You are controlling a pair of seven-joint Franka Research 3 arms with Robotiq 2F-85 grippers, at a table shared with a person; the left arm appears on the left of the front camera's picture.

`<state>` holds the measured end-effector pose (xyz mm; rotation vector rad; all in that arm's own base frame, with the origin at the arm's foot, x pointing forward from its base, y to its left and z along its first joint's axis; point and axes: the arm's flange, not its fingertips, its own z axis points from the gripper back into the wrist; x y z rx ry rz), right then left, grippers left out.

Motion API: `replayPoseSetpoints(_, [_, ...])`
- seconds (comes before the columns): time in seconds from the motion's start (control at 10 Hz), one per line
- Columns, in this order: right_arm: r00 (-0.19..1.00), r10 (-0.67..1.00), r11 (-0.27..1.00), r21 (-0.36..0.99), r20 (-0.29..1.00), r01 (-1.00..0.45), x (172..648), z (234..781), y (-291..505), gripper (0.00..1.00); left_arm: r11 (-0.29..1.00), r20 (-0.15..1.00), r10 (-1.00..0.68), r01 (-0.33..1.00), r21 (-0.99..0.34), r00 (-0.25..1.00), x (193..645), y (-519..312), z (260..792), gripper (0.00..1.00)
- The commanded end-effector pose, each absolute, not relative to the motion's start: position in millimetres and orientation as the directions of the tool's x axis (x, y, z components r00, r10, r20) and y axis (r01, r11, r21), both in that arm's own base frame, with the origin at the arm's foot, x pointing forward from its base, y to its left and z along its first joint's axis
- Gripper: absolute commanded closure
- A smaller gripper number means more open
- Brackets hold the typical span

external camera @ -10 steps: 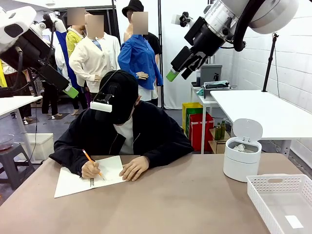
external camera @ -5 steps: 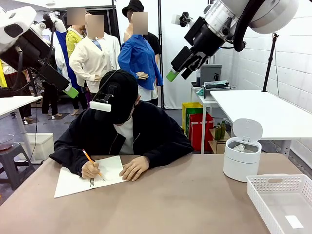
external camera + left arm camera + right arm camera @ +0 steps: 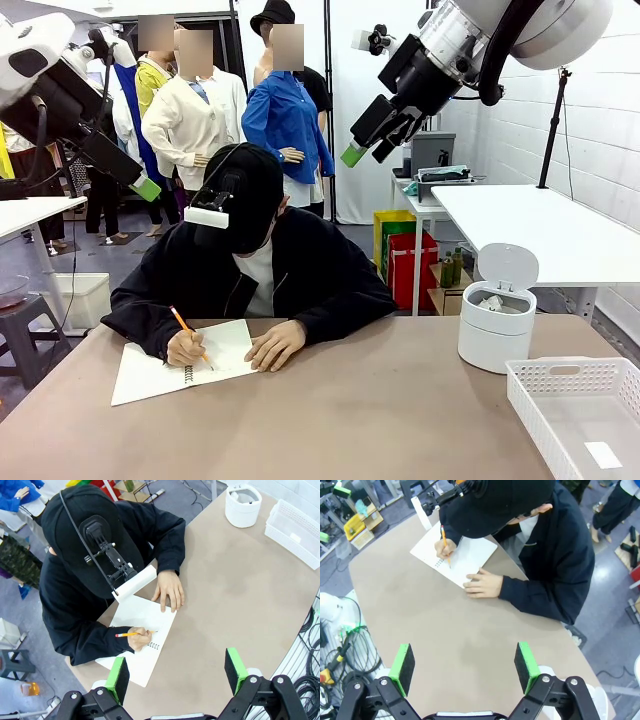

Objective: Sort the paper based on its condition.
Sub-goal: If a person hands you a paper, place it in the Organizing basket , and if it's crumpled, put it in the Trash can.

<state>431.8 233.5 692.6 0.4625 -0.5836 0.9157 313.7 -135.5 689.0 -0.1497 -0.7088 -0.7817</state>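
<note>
Nothing has moved: both arms stay raised, jaws open and empty.
Left gripper [image 3: 177,672] and right gripper [image 3: 464,662] hang high above the table [image 3: 350,420]; paper [image 3: 493,301] lies in the bin [image 3: 496,335], far below the right gripper.

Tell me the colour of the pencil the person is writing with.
Orange; the pencil shows best in the left wrist view.

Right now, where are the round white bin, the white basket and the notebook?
round white bin [image 3: 496,340]: front view, on its side wall.
white basket [image 3: 553,372]: front view, on its far rim.
notebook [image 3: 145,622]: left wrist view, on the open page.
</note>
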Motion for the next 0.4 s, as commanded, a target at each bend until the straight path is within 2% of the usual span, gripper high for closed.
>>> replayPoseSetpoints(0.0, [0.479,0.586,0.540,0.127,0.653,-0.832,432.0,693.2,234.4,0.00,0.713,0.633,-0.594,0.689,0.128,0.497,313.2,-134.9,689.1,0.00])
replayPoseSetpoints(0.3, [0.479,0.586,0.540,0.127,0.653,-0.832,432.0,693.2,234.4,0.00,0.713,0.633,-0.594,0.689,0.128,0.497,313.2,-134.9,689.1,0.00])
